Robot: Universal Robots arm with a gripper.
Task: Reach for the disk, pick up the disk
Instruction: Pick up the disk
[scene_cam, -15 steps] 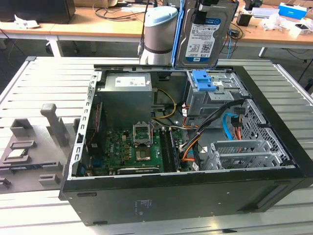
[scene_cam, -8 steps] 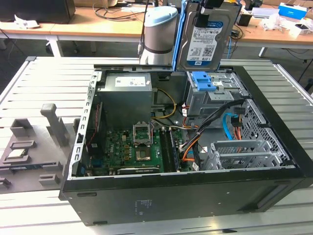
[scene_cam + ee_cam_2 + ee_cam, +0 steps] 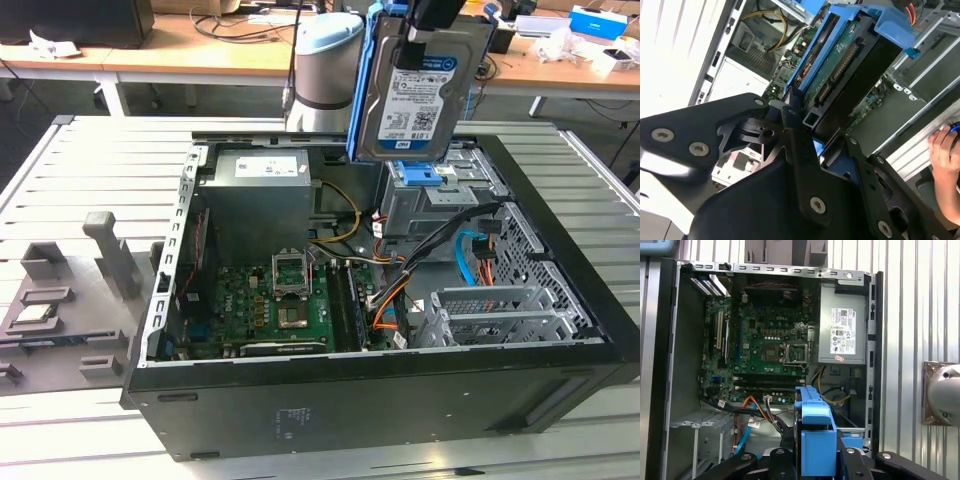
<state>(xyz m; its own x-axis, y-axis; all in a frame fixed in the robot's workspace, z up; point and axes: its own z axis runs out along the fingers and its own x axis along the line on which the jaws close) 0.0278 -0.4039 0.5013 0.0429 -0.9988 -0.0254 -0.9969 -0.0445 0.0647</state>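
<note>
Silver metal catches the light on the disk [image 3: 420,95], a rectangular hard drive with a white and blue barcode label and a blue plastic frame along its edges, which hangs upright in the air above the open black computer case [image 3: 400,400], clear of the drive bays below it. The black end effector [image 3: 432,18] is clamped on the disk's upper edge in the exterior view; in the second wrist view [image 3: 812,127] its dark fingers [image 3: 792,125] press against both sides of the blue frame, with the drive's green circuit board and connector facing the camera. In the first wrist view the frame's blue end [image 3: 816,440] sits between the end effector's black links, over the case interior. Inside the case lie a green motherboard [image 3: 270,305] with an empty processor socket, a grey power supply box [image 3: 262,200], orange and blue cables [image 3: 470,265], and perforated metal drive cages [image 3: 500,310]. The case rests on a slatted light grey table [image 3: 90,170], beside a grey fixture [image 3: 70,300] towards the exterior view's left. A person's hand [image 3: 945,150] rests near the case edge in the second wrist view.
</note>
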